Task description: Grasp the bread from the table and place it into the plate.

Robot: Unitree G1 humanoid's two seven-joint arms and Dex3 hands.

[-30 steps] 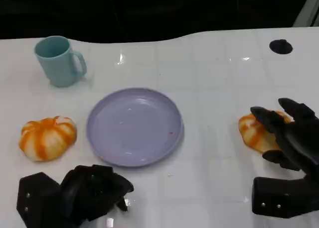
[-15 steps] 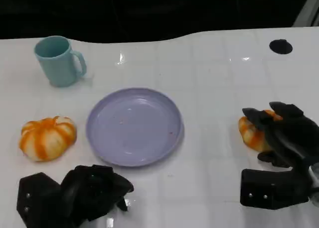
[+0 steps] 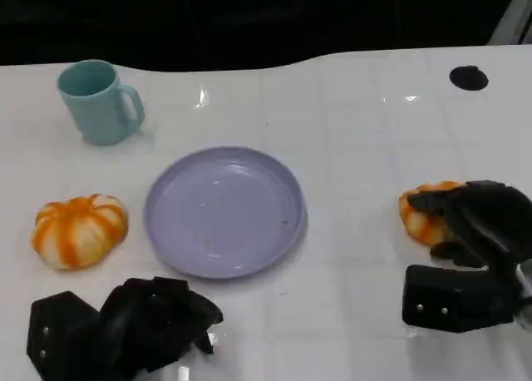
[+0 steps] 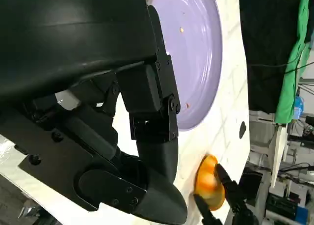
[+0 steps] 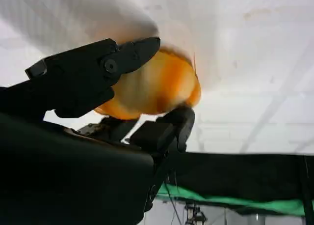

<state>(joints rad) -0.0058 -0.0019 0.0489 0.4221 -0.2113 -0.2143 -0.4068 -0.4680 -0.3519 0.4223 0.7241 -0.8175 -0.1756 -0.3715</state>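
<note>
An orange-and-white striped bread [image 3: 422, 215] lies on the white table at the right. My right hand [image 3: 478, 228] is closing over it. The right wrist view has this bread [image 5: 157, 85] between the fingers [image 5: 98, 68] on one side and the thumb on the other. The empty lavender plate [image 3: 224, 210] sits mid-table. A second striped bread [image 3: 80, 230] lies to the left of the plate, untouched. My left hand [image 3: 150, 321] rests near the front edge with its fingers curled in on nothing. The left wrist view looks past that hand [image 4: 122, 112] to the plate [image 4: 196, 53] and the far bread [image 4: 210, 181].
A teal mug [image 3: 98, 101] stands at the back left. A small black round spot [image 3: 469, 77] marks the table at the back right. The table's far edge runs along a dark backdrop.
My right hand's fingers have curled down and are closing around the right bread, which now shows less. The left hand, plate, mug and left bread have not moved.
</note>
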